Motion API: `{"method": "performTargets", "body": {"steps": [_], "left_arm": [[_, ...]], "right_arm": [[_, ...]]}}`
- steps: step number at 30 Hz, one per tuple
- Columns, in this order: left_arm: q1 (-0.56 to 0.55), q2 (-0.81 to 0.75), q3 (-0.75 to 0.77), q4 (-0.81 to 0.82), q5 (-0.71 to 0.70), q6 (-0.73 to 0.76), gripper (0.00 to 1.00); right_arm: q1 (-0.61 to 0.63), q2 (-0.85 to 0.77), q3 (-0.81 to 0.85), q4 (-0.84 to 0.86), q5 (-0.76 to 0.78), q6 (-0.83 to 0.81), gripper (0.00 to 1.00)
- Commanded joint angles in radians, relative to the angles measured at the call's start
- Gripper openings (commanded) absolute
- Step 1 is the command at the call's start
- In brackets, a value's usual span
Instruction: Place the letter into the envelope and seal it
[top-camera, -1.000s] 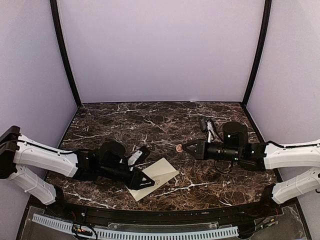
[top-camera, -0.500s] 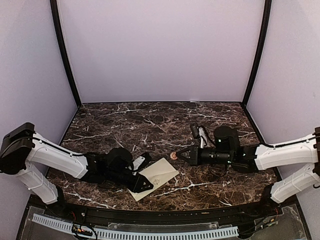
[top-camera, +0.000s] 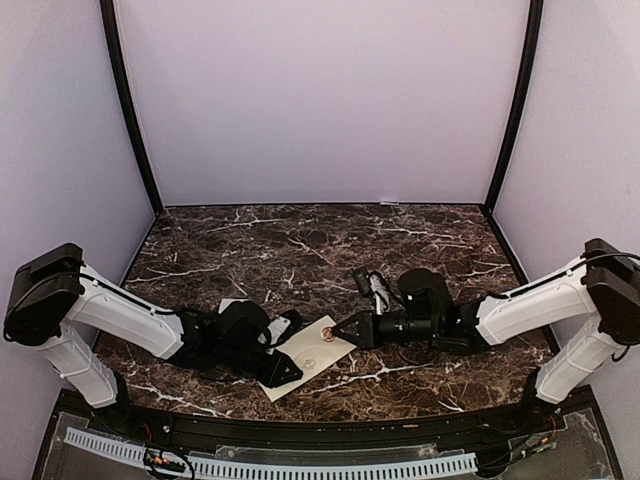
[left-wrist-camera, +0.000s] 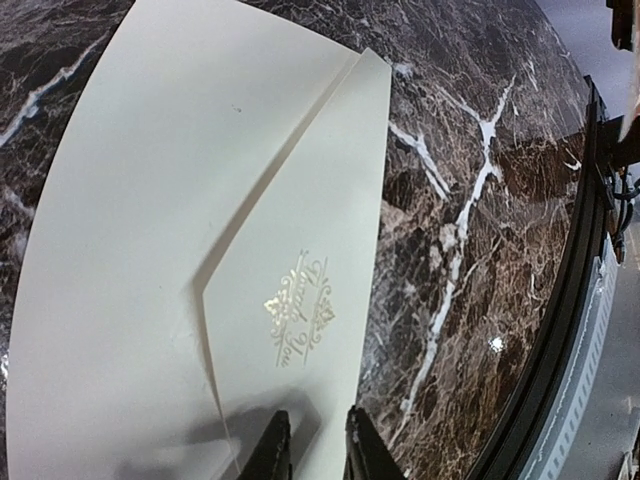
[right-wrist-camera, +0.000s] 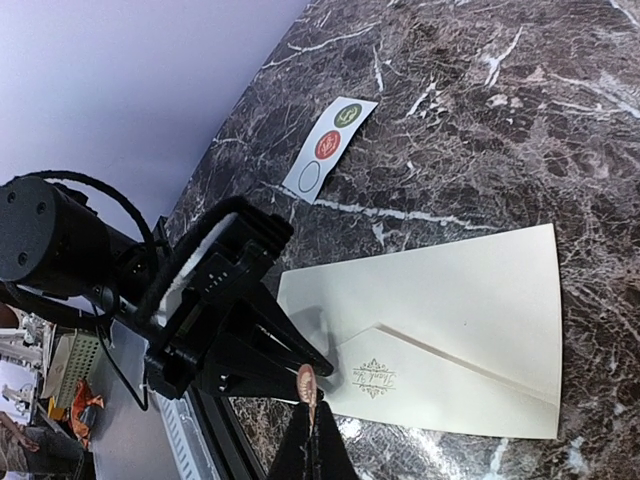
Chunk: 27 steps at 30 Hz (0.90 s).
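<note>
The cream envelope (top-camera: 322, 352) lies flat on the marble table (top-camera: 400, 250), its flap (left-wrist-camera: 300, 260) folded down and showing a gold emblem (left-wrist-camera: 298, 318). My left gripper (top-camera: 296, 371) rests low over the flap's near edge (left-wrist-camera: 312, 442), jaws narrowly open with only the paper's surface showing between them. My right gripper (top-camera: 339, 332) is shut on a round red-brown sticker (right-wrist-camera: 307, 384), held edge-up well above the envelope (right-wrist-camera: 450, 290) and close to the left gripper's fingertips. The letter is out of view.
A small white strip (right-wrist-camera: 328, 150) with a green sticker, a red sticker and one bare circle lies on the table beyond the envelope, behind the left arm (top-camera: 130, 315). The table's black front rail (left-wrist-camera: 560, 330) runs just past the envelope's near side.
My right arm has moved left with the sticker, from beside the envelope to above its flap. My left gripper's jaws have narrowed, staying at the envelope's near edge.
</note>
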Motion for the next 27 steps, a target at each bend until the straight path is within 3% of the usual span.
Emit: {"method": "performTargets", "body": {"steps": [1, 14, 27], "left_arm": [[-0.003, 0.015, -0.031, -0.020, -0.026, -0.002, 0.18], [-0.002, 0.011, -0.048, -0.032, -0.027, -0.006, 0.12], [-0.002, 0.009, -0.049, -0.037, -0.024, -0.007, 0.10]], "right_arm": [[0.015, 0.078, 0.043, 0.132, -0.054, 0.010, 0.00], [0.014, 0.339, 0.153, 0.239, -0.141, 0.015, 0.00], [0.010, 0.494, 0.215, 0.282, -0.168, 0.043, 0.00]]}}
